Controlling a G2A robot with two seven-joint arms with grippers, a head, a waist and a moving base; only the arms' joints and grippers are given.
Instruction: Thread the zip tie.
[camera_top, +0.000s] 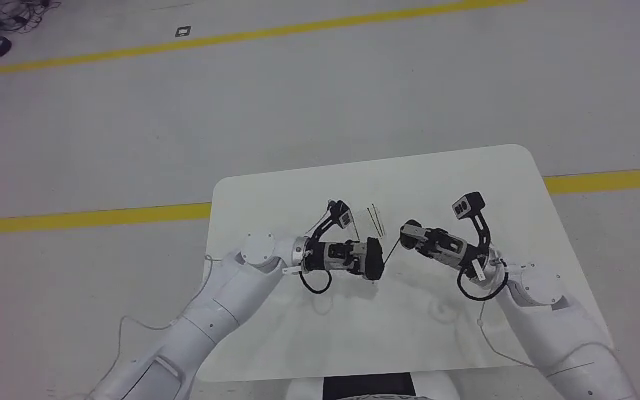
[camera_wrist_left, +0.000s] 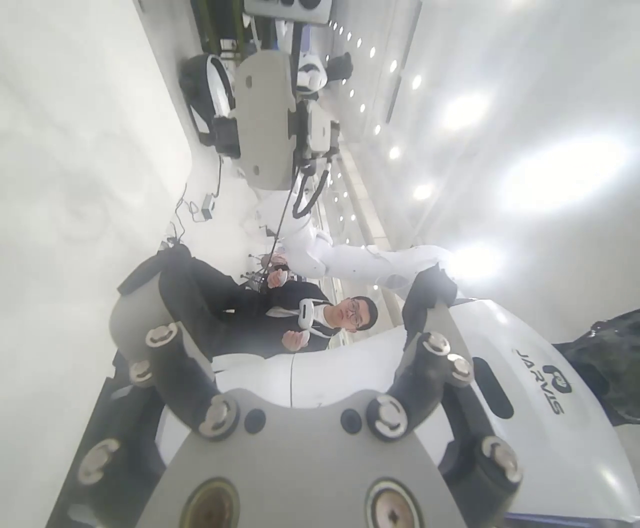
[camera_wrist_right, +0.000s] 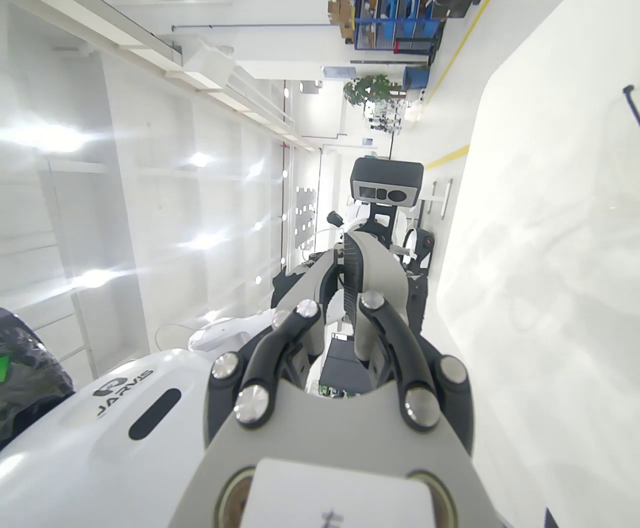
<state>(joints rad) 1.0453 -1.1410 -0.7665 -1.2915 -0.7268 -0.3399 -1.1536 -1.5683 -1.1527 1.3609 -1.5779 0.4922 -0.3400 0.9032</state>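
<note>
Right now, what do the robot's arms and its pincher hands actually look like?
The left arm and right arm are smooth, rounded white shells with black cables looping at the wrists and a small black camera box on a bracket. The left gripper and right gripper have grey metal bases, black linkage bars, silver screws and grey fingers.

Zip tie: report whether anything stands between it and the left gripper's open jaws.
Nothing visible does. The dark zip tie slants from the shut right gripper toward the left gripper, whose jaws stand wide apart. Thin dark strips lie on the table, off to one side.
</note>
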